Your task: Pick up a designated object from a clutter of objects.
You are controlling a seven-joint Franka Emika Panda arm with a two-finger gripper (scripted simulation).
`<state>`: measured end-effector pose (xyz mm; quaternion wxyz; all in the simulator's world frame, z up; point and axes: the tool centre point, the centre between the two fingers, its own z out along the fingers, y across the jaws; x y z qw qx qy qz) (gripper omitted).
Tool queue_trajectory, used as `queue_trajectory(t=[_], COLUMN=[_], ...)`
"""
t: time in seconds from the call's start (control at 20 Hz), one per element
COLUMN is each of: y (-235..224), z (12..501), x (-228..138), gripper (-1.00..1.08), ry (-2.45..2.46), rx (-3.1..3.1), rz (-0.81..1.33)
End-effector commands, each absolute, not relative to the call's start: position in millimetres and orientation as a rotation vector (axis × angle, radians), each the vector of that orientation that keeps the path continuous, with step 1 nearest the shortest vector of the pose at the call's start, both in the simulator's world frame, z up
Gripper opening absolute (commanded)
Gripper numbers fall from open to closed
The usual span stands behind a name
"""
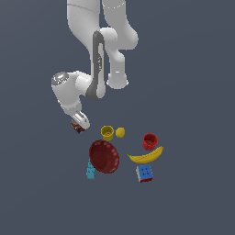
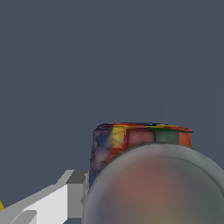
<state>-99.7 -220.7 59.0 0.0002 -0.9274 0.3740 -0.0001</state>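
Observation:
The designated object [image 1: 78,128], a stubby can with chequered red, blue, yellow and green sides, sits at the exterior view's left edge of the clutter of objects. My gripper [image 1: 79,122] is down over it and shut on it. In the wrist view the can [image 2: 140,140] fills the lower right of the frame, its silvery-grey round top blurred and very close. One white and grey finger [image 2: 65,199] presses against its side. The other finger is hidden behind the can.
To the exterior view's right of the can lie a yellow cup [image 1: 107,132], a yellow ball [image 1: 120,132], a dark red bowl [image 1: 104,156], a red cup [image 1: 149,141], a banana [image 1: 146,157], a blue-and-red toy brick [image 1: 145,173] and a light blue brick [image 1: 90,170].

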Motion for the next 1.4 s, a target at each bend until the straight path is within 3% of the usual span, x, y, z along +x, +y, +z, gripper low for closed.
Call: queue_trajectory(t=[0.0, 0.7, 1.35], y=[-221, -209, -138], z=[58, 72, 148], x=[-100, -93, -51], gripper=[-1.00, -1.00, -1.00], ry=[1.176, 1.175, 1.179], rx=[-2.914, -2.913, -2.915], rz=[0.000, -0.001, -0.001])
